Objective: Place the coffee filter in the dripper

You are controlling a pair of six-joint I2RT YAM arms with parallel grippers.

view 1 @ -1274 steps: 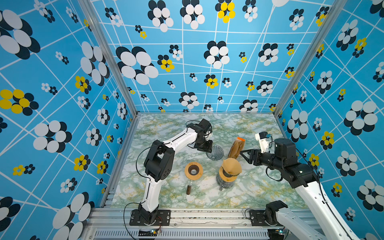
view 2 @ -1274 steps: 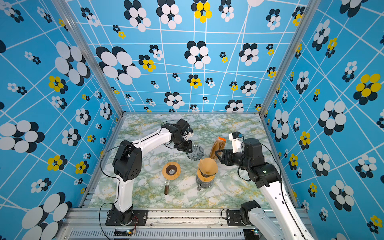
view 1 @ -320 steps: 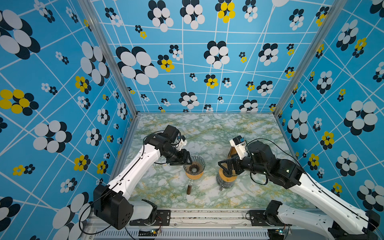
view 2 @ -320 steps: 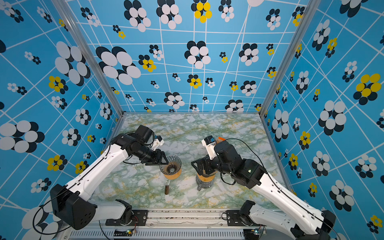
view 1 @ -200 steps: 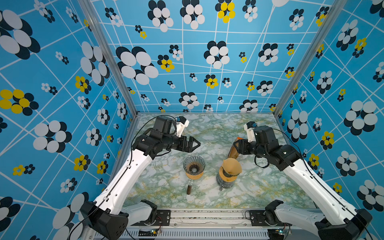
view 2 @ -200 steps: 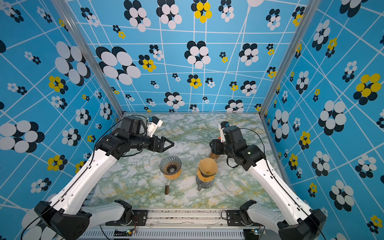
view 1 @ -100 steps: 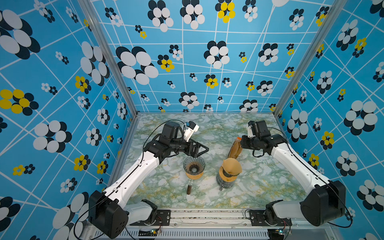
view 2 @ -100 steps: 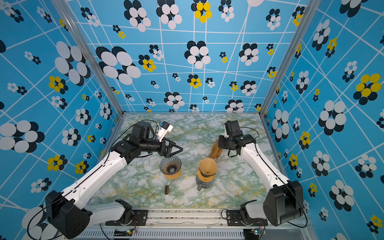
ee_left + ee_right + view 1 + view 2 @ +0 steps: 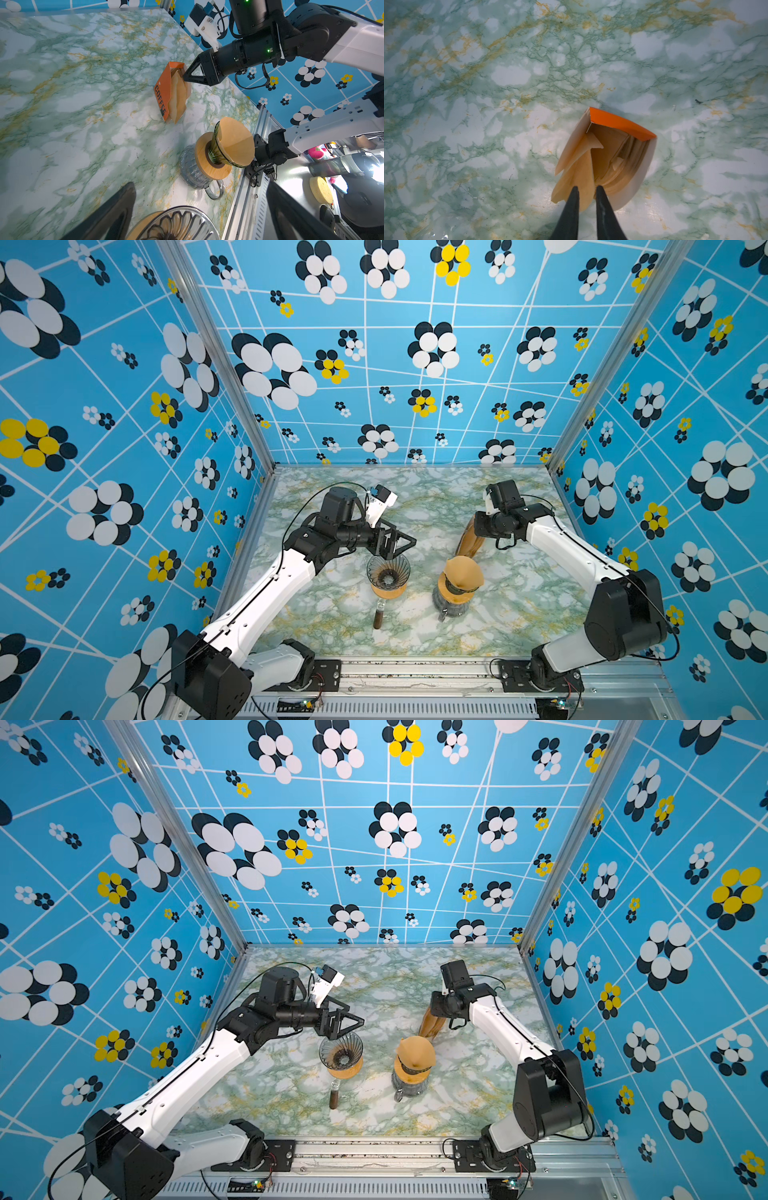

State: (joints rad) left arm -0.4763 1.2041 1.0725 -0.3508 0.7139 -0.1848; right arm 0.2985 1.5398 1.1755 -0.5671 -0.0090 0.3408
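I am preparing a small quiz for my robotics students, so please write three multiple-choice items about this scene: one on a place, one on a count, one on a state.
1. Where are the tips of the right claw?
A) at the open top of the orange filter box
B) on the front rail
C) against the back wall

2. How many drippers already hold a paper filter?
A) none
B) one
C) two

3. How is the left claw?
A) shut on a spoon
B) shut on a cup
C) open and empty

Key:
1 A: the right wrist view shows the tips among the coffee filters at the box's mouth.
2 B: only the dripper on the carafe is lined; the empty glass dripper is bare.
3 C: in the left wrist view its fingers stand wide apart, holding nothing.
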